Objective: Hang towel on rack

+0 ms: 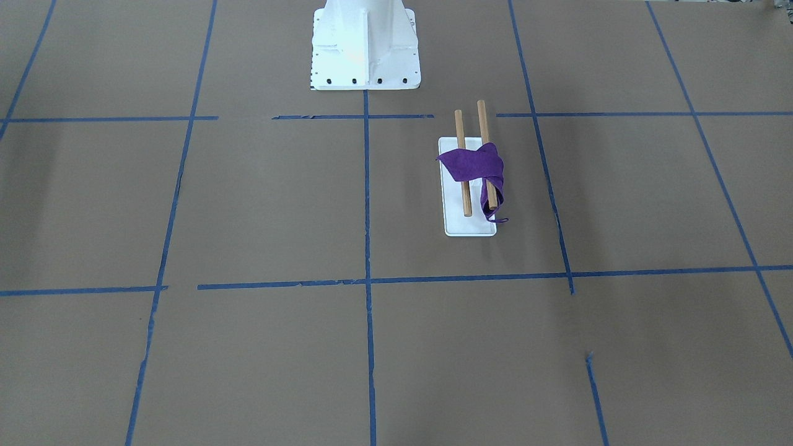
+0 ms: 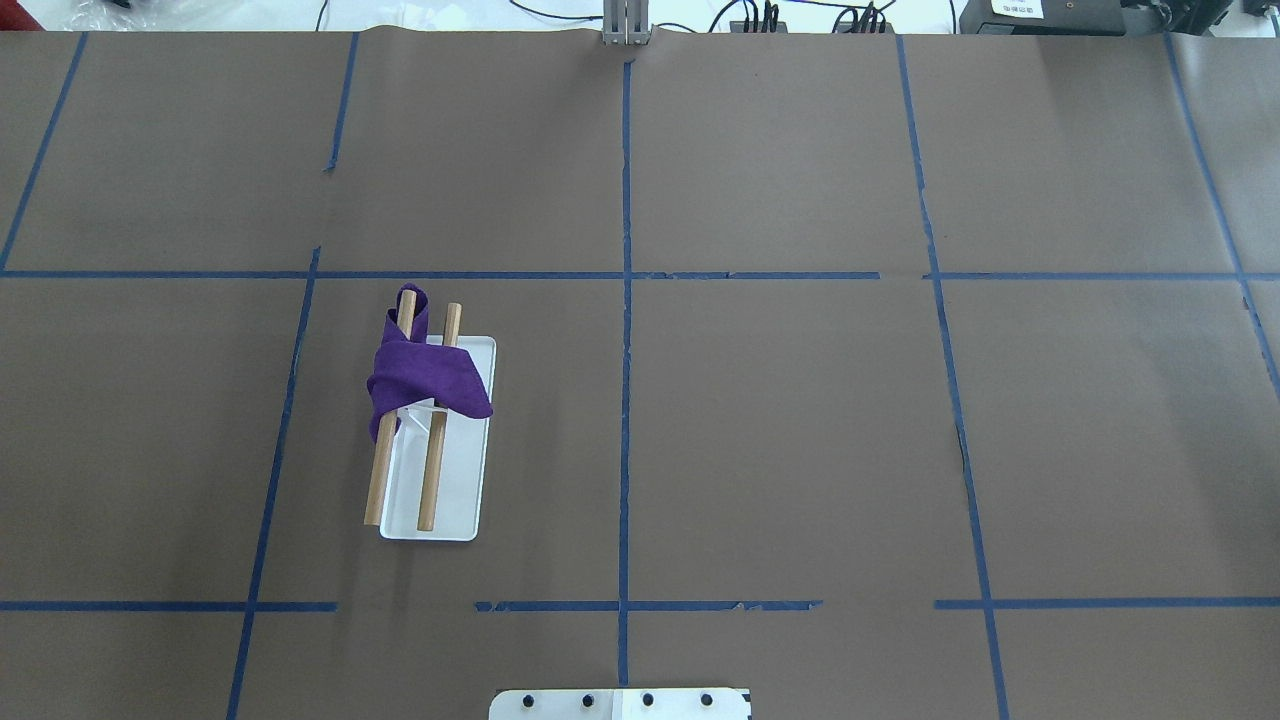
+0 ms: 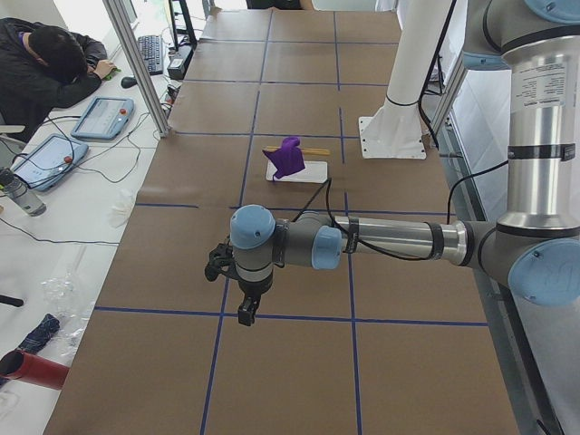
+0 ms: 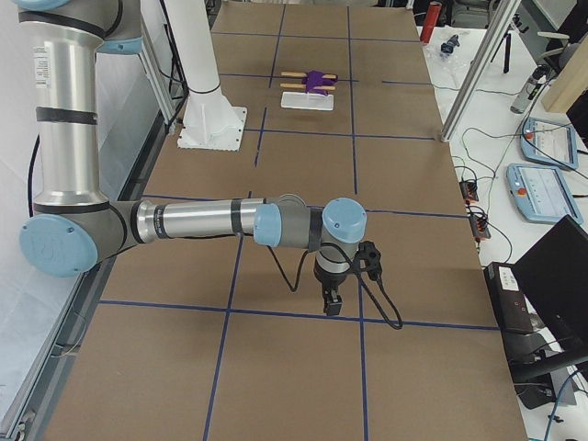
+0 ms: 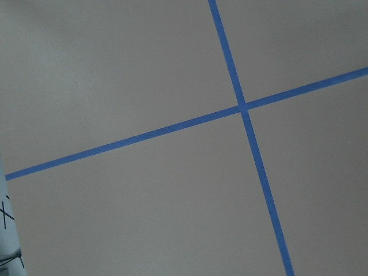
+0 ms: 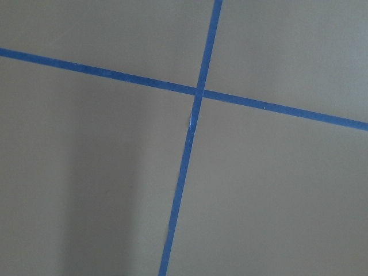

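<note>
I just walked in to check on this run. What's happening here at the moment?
Nothing is being handled at the moment. The purple towel lies bunched and draped across both wooden rods of the rack, so the hanging looks done. Both arms are well away from it. The left gripper and the right gripper hang over bare parts of the table at opposite ends. Whether they are open or shut cannot be told.

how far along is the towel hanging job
Done, it seems: the purple towel lies bunched across both rods of the rack. In hand: nothing; the left gripper and right gripper hang far from it. Left: at most spreading the towel flatter.
</note>
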{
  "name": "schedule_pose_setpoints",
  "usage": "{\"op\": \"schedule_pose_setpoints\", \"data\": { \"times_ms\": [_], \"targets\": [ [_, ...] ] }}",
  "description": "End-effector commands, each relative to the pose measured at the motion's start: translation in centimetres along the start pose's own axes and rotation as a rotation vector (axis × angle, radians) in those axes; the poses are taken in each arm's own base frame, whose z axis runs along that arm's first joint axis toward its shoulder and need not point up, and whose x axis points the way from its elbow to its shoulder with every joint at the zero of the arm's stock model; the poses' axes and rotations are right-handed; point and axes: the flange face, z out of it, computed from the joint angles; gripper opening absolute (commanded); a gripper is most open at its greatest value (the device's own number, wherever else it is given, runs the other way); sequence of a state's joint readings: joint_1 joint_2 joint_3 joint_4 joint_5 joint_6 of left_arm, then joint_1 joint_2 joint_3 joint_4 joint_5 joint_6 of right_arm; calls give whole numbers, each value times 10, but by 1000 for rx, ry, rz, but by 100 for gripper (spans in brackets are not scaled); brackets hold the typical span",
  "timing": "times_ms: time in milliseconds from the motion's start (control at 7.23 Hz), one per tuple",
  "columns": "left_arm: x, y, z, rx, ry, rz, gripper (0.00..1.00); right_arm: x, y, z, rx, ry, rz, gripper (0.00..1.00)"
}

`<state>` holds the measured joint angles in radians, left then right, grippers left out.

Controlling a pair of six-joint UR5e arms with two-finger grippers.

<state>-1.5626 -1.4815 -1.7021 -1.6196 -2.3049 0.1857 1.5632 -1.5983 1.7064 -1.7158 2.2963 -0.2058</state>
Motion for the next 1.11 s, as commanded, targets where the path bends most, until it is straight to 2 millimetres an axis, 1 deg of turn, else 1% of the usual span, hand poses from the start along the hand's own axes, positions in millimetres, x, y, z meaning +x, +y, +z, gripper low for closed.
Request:
{"op": "schedule_pose_setpoints", "data": {
  "times_ms": [0, 138, 277, 415, 553, 968],
  "targets": [
    [4, -2, -1, 7, 29, 1, 100, -1, 0, -1, 2, 0, -2, 100],
    [7, -4, -6, 16, 19, 9, 100, -1, 0, -1, 2, 0, -2, 100],
    [14, -8, -15, 33, 16, 25, 100, 0, 0, -1, 2, 0, 0, 100],
    [20, -2, -24, 49, 13, 32, 100, -1, 0, -1, 2, 0, -2, 100],
    [22, -1, -27, 55, 13, 36, 100, -1, 0, -1, 2, 0, 0, 100],
    [20, 1, -24, 47, 13, 31, 100, 0, 0, 0, 1, 0, 1, 100]
  ]
}}
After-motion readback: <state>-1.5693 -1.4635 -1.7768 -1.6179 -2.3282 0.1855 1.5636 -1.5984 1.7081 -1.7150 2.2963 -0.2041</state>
